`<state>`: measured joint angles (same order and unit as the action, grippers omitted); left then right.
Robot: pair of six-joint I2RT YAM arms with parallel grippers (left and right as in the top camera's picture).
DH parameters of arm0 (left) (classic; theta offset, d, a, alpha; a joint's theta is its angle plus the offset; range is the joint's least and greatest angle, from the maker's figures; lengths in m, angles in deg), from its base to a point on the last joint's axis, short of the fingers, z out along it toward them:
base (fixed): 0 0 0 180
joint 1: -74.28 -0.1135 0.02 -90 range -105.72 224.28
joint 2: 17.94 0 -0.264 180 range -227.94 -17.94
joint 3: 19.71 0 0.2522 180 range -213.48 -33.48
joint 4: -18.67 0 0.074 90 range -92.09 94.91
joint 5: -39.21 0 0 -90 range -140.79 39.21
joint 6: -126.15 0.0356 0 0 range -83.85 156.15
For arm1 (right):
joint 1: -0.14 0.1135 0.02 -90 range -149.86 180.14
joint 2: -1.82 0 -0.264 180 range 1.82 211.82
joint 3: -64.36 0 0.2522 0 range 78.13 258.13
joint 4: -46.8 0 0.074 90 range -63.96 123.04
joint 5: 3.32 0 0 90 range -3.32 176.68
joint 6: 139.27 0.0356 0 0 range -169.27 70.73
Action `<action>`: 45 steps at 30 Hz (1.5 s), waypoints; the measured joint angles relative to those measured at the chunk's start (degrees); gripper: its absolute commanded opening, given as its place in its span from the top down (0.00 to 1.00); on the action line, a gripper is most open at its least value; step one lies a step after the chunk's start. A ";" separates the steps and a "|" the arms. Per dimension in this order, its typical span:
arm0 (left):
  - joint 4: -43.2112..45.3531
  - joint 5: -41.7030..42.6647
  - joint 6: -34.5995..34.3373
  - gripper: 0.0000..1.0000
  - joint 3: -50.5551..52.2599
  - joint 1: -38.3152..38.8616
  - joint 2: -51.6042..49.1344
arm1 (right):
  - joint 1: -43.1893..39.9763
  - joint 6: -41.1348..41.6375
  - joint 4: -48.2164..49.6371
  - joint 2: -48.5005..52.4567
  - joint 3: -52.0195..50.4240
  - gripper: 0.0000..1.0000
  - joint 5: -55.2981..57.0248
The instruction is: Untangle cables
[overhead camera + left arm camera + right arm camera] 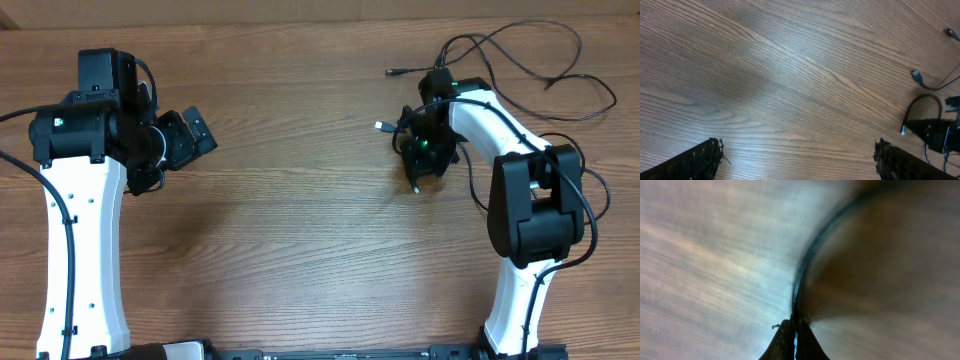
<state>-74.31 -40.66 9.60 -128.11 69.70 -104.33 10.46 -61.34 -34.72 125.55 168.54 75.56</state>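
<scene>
Two thin black cables lie at the table's far right; their long loops (pixel 560 78) spread behind my right arm. One metal-tipped plug (pixel 393 72) lies farther back and another plug (pixel 380 125) lies just left of my right gripper (pixel 424 160). That gripper points down at the table and is shut on a cable (pixel 804 265), which curves up and to the right from the fingertips (pixel 795 329) in the right wrist view. My left gripper (pixel 190 132) is open and empty at the far left, well away from the cables. Its wrist view shows the spread fingers (pixel 797 152) and two plugs (pixel 916 76).
The wood table (pixel 300 230) fills all views. My right gripper also shows at the right edge of the left wrist view (pixel 939 134). Thicker black cables run along both arms.
</scene>
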 measured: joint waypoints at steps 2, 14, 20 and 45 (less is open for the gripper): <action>0.24 0.00 0.00 0.00 0.00 0.00 0.00 | 0.39 -0.04 -2.27 -0.04 0.00 0.96 -0.46; 1.49 0.00 0.00 0.00 0.00 0.00 0.00 | 5.81 -1.44 -6.36 -7.78 -0.22 0.96 -4.37; 1.49 0.00 -0.02 0.00 0.00 0.00 0.00 | 3.56 5.53 -6.49 -9.20 2.19 0.86 -4.31; 1.68 0.00 0.00 0.00 0.00 0.00 0.00 | -32.89 28.20 1.01 -17.25 5.25 0.93 17.66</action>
<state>-72.63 -40.66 9.60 -128.11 69.70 -104.33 -22.43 -33.15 -33.72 108.30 173.78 93.22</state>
